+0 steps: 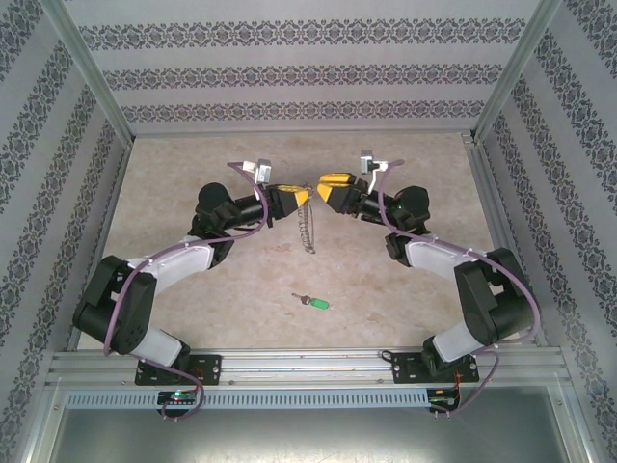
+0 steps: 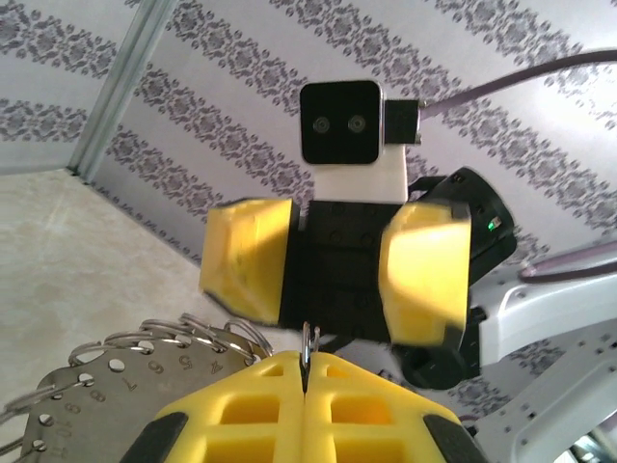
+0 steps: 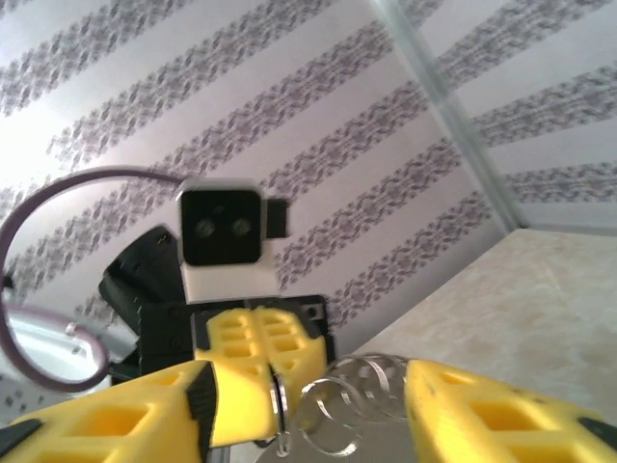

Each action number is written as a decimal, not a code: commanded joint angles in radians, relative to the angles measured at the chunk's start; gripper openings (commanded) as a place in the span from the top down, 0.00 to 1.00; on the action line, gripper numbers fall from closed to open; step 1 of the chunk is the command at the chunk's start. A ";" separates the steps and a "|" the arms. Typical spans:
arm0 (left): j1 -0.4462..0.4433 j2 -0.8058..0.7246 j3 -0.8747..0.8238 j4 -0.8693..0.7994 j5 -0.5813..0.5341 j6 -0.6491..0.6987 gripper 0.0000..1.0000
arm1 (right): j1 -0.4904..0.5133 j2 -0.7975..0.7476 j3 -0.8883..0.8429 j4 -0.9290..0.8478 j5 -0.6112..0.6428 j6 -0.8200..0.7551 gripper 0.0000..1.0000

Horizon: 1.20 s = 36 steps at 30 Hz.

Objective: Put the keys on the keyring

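The keyring [image 1: 307, 230] is a bunch of silver rings on a numbered metal plate [image 2: 125, 386], hanging above the table's middle. My left gripper [image 1: 301, 198] is shut on one thin ring [image 2: 309, 342] at its top. Facing it, my right gripper [image 1: 323, 188] stands open, apart from the rings. In the left wrist view the left gripper [image 2: 307, 371] pinches the ring, with the right gripper [image 2: 337, 275] wide beyond. From the right wrist, the right gripper [image 3: 308, 415] frames the rings [image 3: 362, 405] and the closed left gripper [image 3: 270, 362]. The green-headed key [image 1: 313, 302] lies on the table, nearer the arm bases.
The beige table [image 1: 193, 174] is enclosed by patterned walls and metal posts [image 1: 87, 68]. A rail [image 1: 308, 365] with both arm bases runs along the near edge.
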<state>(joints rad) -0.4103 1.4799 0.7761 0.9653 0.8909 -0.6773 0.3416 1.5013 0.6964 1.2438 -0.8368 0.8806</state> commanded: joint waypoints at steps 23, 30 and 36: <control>-0.066 -0.102 -0.208 0.201 -0.225 0.592 1.00 | -0.016 -0.564 -0.277 -0.915 0.546 -0.313 0.02; -0.104 -0.115 -0.219 0.139 -0.265 0.752 1.00 | -0.004 -0.568 -0.317 -0.954 0.632 -0.300 0.02; -0.121 -0.126 -0.230 0.122 -0.307 0.820 1.00 | 0.011 -0.553 -0.337 -0.953 0.634 -0.296 0.02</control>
<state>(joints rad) -0.5140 1.3849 0.5632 1.0336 0.6132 0.0624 0.3389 0.9451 0.3805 0.2932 -0.2302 0.5949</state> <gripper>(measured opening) 0.050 0.977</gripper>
